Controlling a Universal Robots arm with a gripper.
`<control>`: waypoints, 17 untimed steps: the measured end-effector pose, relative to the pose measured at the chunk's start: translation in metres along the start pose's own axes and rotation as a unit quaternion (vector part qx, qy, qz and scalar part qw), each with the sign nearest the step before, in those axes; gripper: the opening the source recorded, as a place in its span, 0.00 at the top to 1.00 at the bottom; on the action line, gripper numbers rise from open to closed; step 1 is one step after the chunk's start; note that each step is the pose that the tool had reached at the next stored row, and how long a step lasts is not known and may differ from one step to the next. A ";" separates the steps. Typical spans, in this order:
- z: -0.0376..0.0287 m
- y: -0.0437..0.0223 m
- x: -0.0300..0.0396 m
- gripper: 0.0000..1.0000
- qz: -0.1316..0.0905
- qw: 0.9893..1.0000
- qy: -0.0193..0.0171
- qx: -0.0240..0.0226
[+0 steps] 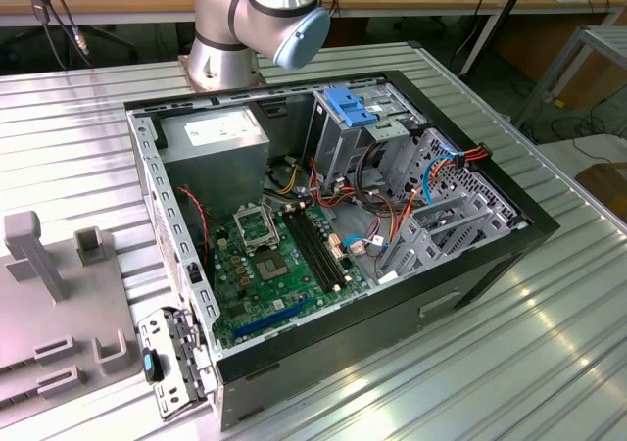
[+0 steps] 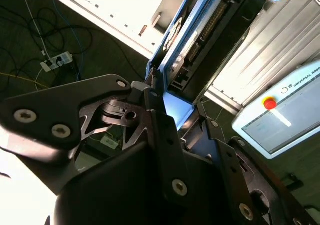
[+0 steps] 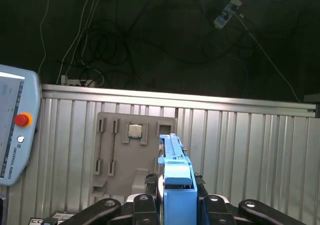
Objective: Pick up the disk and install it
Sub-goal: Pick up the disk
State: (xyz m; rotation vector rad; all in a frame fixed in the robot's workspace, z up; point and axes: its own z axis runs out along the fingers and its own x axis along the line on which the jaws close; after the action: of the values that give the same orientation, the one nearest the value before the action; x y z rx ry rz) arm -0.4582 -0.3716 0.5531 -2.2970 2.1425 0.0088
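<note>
One disk (image 3: 172, 151), gripped edge-on in the end effector (image 3: 175, 187), held off the surface (image 3: 250, 150).

In the second wrist view the black fingers (image 2: 152, 97) press against both sides of the disk's blue carrier, and the drive stands out past them with its narrow edge showing. In the first wrist view a grey fixture tray (image 3: 117, 157) carrying a small square chip (image 3: 134, 131) lies on the ribbed surface beyond the disk, close to that surface's edge, with a teach pendant (image 3: 12, 130) off to one side. In the exterior view an open computer case (image 1: 411, 309) fills the middle of the surface. The fixture tray sits at the edge on the exterior view's left, and the arm's base (image 1: 225, 54) stands at the far edge.
</note>
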 end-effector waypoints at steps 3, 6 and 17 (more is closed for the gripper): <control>0.0000 -0.0028 0.0002 0.63 0.000 1.000 0.000 0.000; 0.0003 -0.0093 0.0007 0.63 0.000 1.000 0.000 0.000; 0.0011 -0.0319 0.0023 0.63 0.000 1.000 0.000 0.000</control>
State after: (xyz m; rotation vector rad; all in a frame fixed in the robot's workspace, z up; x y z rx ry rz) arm -0.4262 -0.3716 0.5518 -2.2970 2.1426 0.0088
